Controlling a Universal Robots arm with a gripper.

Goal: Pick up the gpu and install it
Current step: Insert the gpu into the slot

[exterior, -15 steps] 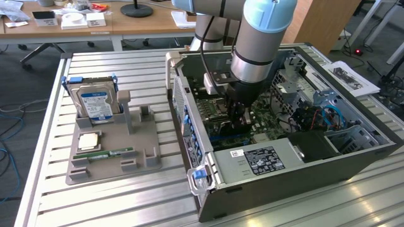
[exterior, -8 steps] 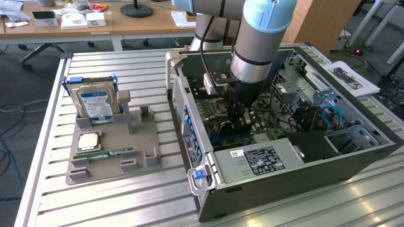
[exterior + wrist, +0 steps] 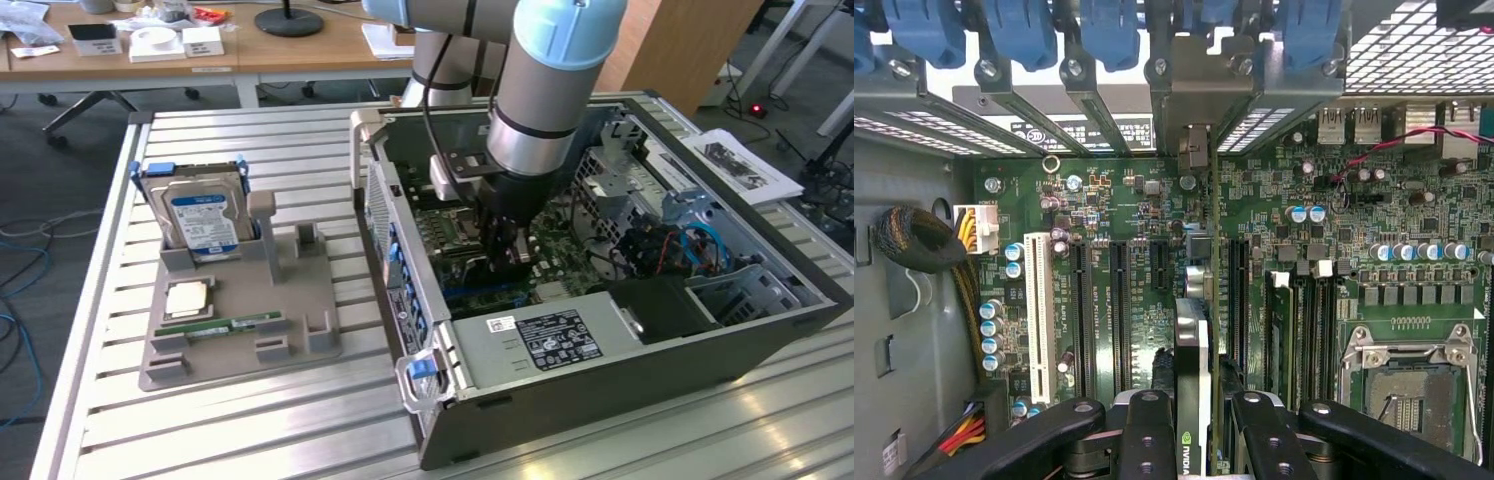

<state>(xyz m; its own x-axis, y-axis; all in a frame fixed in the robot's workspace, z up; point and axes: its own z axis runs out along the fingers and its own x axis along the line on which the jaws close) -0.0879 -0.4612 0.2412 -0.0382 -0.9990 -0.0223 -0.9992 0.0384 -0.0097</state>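
Gripper [image 3: 1194, 420] was clamped on the gpu [image 3: 1192, 350], edge-on over the motherboard [image 3: 1304, 200] slots. Exterior view had the hard drive [image 3: 200, 215] outside the case [image 3: 601, 360].

A slatted metal table [image 3: 240, 420] stands on grey carpet [image 3: 54, 170], wooden desks [image 3: 267, 50] behind (cables [image 3: 16, 250] trailing across the floor).
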